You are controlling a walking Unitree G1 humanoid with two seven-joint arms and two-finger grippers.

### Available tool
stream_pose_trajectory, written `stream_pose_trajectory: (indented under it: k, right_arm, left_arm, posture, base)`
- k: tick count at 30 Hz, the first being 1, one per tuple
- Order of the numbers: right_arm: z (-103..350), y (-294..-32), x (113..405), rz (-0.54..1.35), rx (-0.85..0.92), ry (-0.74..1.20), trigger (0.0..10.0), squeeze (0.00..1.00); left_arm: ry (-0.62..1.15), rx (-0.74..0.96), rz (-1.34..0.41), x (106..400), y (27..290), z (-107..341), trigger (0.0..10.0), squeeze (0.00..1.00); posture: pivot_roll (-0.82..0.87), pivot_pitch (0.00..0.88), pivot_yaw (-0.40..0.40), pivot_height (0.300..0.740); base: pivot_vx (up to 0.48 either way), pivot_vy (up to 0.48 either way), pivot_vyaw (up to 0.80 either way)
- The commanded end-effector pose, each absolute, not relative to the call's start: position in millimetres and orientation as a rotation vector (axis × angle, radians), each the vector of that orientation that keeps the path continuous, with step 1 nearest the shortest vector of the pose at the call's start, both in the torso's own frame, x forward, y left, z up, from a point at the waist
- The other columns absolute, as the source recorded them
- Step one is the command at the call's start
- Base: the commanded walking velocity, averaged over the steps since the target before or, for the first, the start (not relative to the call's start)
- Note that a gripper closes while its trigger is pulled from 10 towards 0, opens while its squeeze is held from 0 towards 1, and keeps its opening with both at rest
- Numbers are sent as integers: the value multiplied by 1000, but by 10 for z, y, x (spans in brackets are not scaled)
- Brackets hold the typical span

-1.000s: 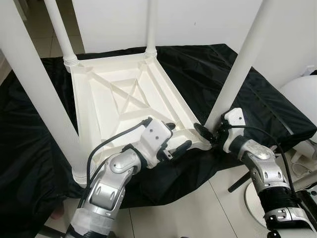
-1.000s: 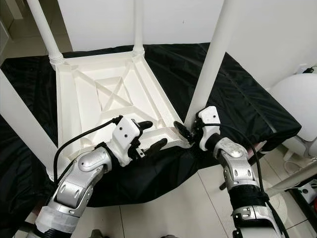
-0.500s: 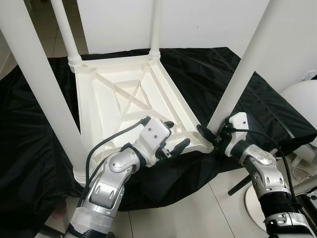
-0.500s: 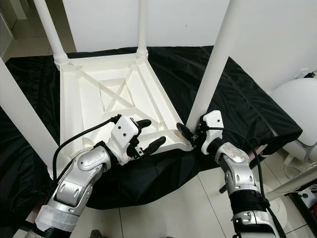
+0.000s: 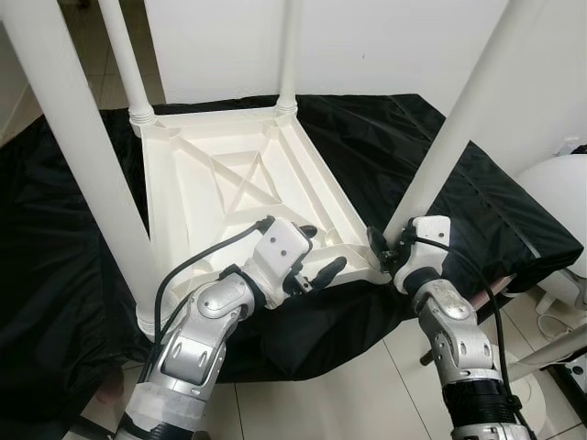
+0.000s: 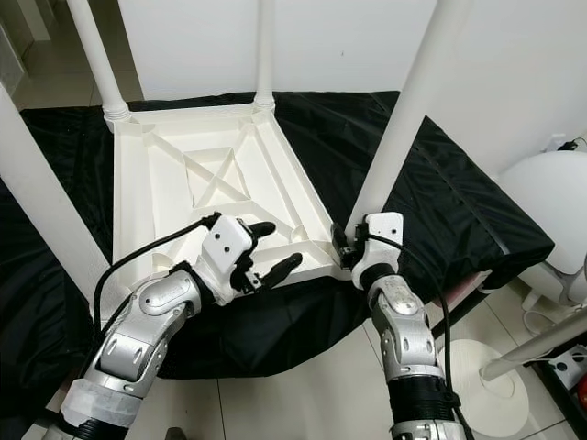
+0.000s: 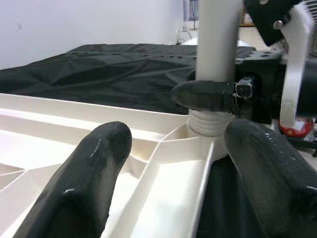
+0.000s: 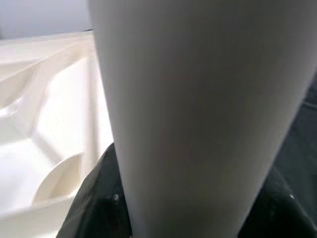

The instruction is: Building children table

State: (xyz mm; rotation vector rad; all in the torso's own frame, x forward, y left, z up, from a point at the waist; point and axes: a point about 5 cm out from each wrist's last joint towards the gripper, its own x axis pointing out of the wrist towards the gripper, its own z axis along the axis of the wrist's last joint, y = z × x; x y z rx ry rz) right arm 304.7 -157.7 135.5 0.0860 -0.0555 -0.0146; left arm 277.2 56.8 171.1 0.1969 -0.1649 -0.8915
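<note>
The white children's table (image 5: 229, 179) lies upside down on a black cloth (image 5: 55, 257), its four legs pointing up. My right gripper (image 5: 382, 251) is shut on the base of the front right leg (image 5: 459, 119), just above its threaded collar. In the right wrist view the leg (image 8: 198, 99) sits between the dark fingers (image 8: 99, 198). My left gripper (image 5: 323, 247) is open and straddles the table's front rim a little left of that corner. The left wrist view has its fingers (image 7: 84, 183) on either side of the rim, with the leg (image 7: 216, 34) ahead.
The front left leg (image 5: 83, 156) rises close to my left arm, and two more legs (image 5: 289, 55) stand at the back. A white rounded object (image 5: 559, 197) is at the right, a white round base (image 6: 495, 367) lies on the tiled floor, and a white wall stands behind.
The camera has shifted slightly. My right forearm has swung inward under the leg while its gripper stays at the leg's base. The left gripper stays at the rim.
</note>
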Motion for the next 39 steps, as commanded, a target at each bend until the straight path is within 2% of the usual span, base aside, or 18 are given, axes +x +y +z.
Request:
stream_pose_trajectory:
  k: [1,3,6,13,14,22,23,28,31,39]
  right_arm:
    - [1199,-1631,2997,-87,96,17,10000,0]
    - [1229,-1465,2946,-196,197,-24,10000,0]
    - [1325,-1363,2941,-155,253,-64,10000,0]
    - [1407,-1338,2921,-107,253,-87,10000,0]
    - [1407,-1354,2906,-102,237,-89,10000,1000]
    - [1454,-1497,2858,-69,198,-103,10000,988]
    - [1462,-1551,2868,-18,176,-101,10000,0]
    - [1484,-1734,2911,176,47,-100,10000,0]
    - [1459,-1797,2924,222,-30,-94,10000,0]
    - [1477,-1864,2979,349,-96,-91,10000,0]
  left_arm:
    - [-171,200,-831,2797,577,1709,10000,0]
    - [-170,207,-823,2798,590,1713,10000,0]
    - [-172,198,-802,2814,618,1736,10000,0]
    - [-171,185,-787,2830,634,1745,10000,0]
    - [-171,189,-789,2830,630,1740,10000,0]
    - [-170,192,-797,2820,624,1729,10000,0]
    - [-166,199,-802,2816,622,1715,10000,0]
    - [-152,208,-813,2792,607,1665,10000,0]
    - [-150,206,-840,2729,557,1641,10000,0]
    - [-144,205,-855,2681,497,1605,10000,0]
  posture:
    - [-42,28,-42,740]
    - [-39,28,-42,740]
    - [-45,26,-39,740]
    - [-45,26,-39,740]
    - [-47,22,-42,740]
    - [-51,21,-44,740]
    - [-52,22,-44,740]
    - [-52,22,-45,740]
    - [-49,22,-47,740]
    - [-44,17,-49,740]
  base:
    - [0,0,0]
    - [0,0,0]
    - [0,0,0]
    - [0,0,0]
    - [0,0,0]
    - [0,0,0]
    - [0,0,0]
    - [0,0,0]
    - [0,0,0]
    - [0,0,0]
